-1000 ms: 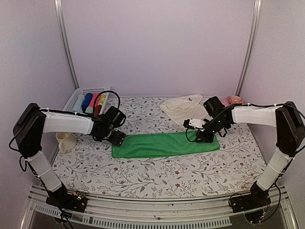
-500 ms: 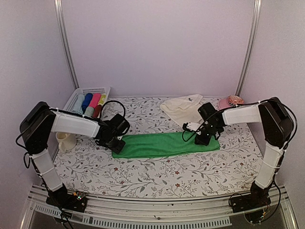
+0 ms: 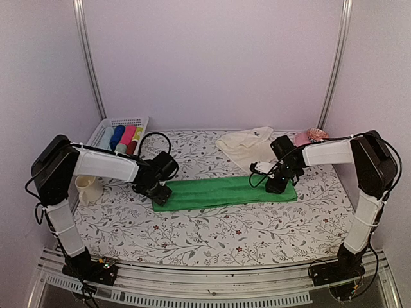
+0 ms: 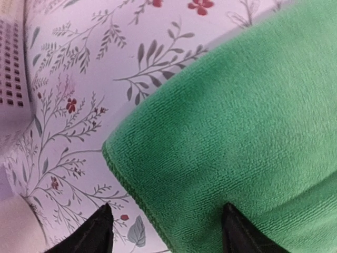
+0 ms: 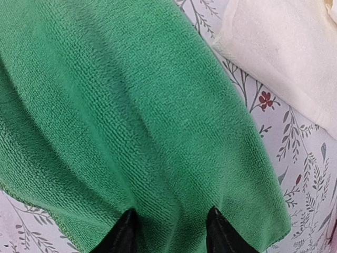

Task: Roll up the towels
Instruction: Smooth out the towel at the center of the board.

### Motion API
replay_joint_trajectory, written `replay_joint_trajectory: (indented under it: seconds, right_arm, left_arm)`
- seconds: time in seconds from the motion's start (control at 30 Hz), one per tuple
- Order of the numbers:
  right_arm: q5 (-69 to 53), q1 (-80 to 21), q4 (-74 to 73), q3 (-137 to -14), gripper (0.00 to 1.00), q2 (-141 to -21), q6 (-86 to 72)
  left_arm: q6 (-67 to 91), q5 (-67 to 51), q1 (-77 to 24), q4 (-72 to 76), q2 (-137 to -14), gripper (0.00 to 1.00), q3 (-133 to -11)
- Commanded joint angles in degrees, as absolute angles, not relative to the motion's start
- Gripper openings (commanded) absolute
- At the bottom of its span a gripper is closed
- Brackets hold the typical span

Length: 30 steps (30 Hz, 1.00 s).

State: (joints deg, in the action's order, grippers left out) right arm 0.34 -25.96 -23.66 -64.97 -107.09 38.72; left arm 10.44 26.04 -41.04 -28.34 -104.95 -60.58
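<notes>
**Q:** Left end, what have you got?

**A:** My left gripper [image 4: 168, 237] stands open over the corner of the green towel [image 4: 231, 132]. One fingertip [image 4: 97, 234] is off the cloth, over the flowered table [image 4: 79, 79]. The other sits on the green pile. The towel's hem runs between the two. Nothing is lifted.

**Q:** And the right?

**A:** My right gripper [image 5: 171, 234] is down on the opposite end of the same towel. Both tips are on green, partway apart. Creases in the cloth run toward the gap. Pinching a fold or only pressing, I cannot tell.

**Q:** How does the towel lie?

**A:** Flat, a long strip stretched from one pair of my fingers to the other. Not rolled.

**Q:** The other towel?

**A:** The cream towel [image 5: 284, 52] is loosely heaped and unrolled, just beyond my right fingers. It is close beside the green one, with a strip of table showing between.
</notes>
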Motion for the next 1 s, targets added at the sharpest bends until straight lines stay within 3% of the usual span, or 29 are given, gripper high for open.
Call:
replay_joint_trajectory:
  seconds: [0.0, 0.13, 0.3, 0.4, 0.6, 0.97]
  right_arm:
    - [-5.34, -24.91, -32.57, -65.26, 0.49, -103.15, 41.38]
    - [-7.34, -24.51, -35.41, -66.36, 0.56, -99.96, 40.93]
    - [-9.34, -24.45, -36.17, -66.43, 0.54, -96.81, 39.61]
    - [-7.04, -24.51, -33.08, -67.8, 0.41, -98.0, 37.16]
    - [-0.02, -23.81, -29.82, -75.19, 0.08, -104.14, 30.73]
    - [4.16, -22.63, -29.22, -78.06, 0.04, -113.64, 28.71]
  left_arm:
    - [9.69, 22.1, -41.04, -30.11, -103.04, 0.84, -59.42]
    - [9.19, 21.54, -41.12, -30.1, -99.21, 0.96, -59.02]
    - [9.49, 20.57, -41.83, -28.82, -96.7, 0.97, -58.76]
    - [9.58, 20.47, -42.98, -27.99, -97.98, 0.95, -59.61]
    - [9.98, 19.24, -45.99, -27.21, -101.95, 0.8, -62.99]
    - [10.09, 17.33, -50.08, -25.8, -107.08, 0.67, -67.05]
